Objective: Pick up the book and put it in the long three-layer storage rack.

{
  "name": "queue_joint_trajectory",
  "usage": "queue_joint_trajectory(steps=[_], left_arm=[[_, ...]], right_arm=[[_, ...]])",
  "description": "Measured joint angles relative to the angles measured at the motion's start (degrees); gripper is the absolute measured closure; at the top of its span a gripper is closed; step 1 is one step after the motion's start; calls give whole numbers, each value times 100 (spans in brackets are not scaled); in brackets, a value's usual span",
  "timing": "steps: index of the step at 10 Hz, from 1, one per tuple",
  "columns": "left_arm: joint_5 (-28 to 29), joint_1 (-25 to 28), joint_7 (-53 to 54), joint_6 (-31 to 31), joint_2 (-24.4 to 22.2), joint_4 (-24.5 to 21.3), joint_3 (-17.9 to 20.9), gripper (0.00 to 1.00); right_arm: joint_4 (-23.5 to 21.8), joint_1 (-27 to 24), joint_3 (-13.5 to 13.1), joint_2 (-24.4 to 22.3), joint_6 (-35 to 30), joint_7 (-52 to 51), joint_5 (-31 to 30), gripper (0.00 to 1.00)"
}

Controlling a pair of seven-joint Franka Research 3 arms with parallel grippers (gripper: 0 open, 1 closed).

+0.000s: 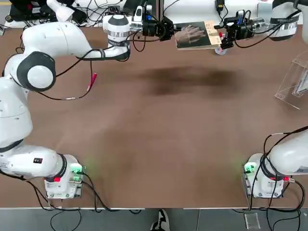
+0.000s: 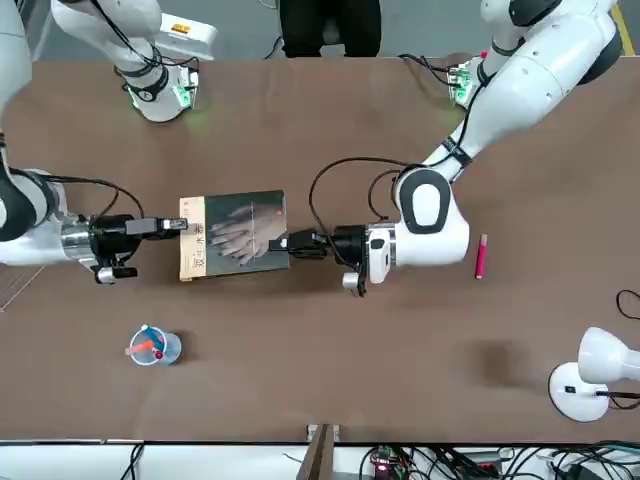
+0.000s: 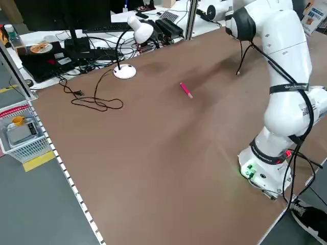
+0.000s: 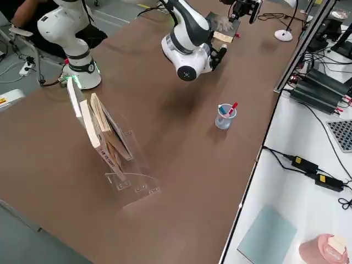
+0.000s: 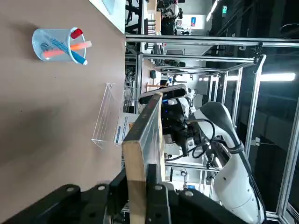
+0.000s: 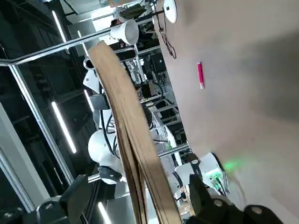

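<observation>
The book [image 1: 193, 34], dark grey with a pale hand and a tan strip, hangs level above the far side of the table. My left gripper [image 1: 174, 32] is shut on its plain short edge; the left wrist view shows the book [image 5: 142, 140] edge-on in that grip. My right gripper [image 2: 178, 226] is open at the tan-strip edge. Its fingers [image 6: 202, 200] stand wide on either side of the book [image 6: 133, 140] without pressing it. The long three-layer storage rack [image 4: 113, 146], clear acrylic, stands at the table's right edge [image 1: 294, 79] with several books leaning in it.
A small clear pen cup [image 2: 150, 347] stands on the table below the right gripper. A pink pen [image 2: 481, 256] lies on the left half of the table. A white desk lamp [image 2: 588, 372] sits at the far left corner. Cables run behind the far edge.
</observation>
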Motion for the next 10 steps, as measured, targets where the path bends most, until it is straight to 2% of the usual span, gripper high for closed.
queue_joint_trajectory(steps=[2,9,10], left_arm=[[0,0,0,0,0,0,0,96],[-1,-3,0,0,1,10,2,96],[-13,-15,0,5,5,20,1,96]], right_arm=[[-2,71,2,0,7,-34,28,8],[-6,-8,-44,-3,6,-84,40,84],[-6,-26,-44,-8,-17,-132,40,85]])
